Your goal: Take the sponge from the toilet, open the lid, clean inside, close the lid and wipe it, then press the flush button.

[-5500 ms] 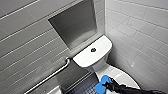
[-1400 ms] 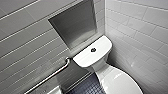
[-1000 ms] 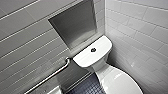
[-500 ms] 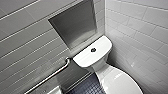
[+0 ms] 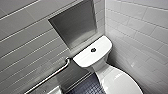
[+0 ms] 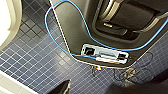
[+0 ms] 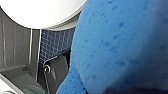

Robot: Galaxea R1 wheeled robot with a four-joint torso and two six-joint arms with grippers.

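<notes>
Sponge (image 7: 120,45) soft, light, squashy; right claw seemingly gripping it mid-body. Lid (image 5: 120,83), 5 o'clock of tank (image 5: 86,58), glossy, slippery. Left claw: cannot tell.

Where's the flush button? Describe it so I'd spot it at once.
Find the white toilet in the corner of the tiled walls, under the grey niche. On its flat tank top sits the button, a small round dark spot, the only dark mark on all that white.
</notes>
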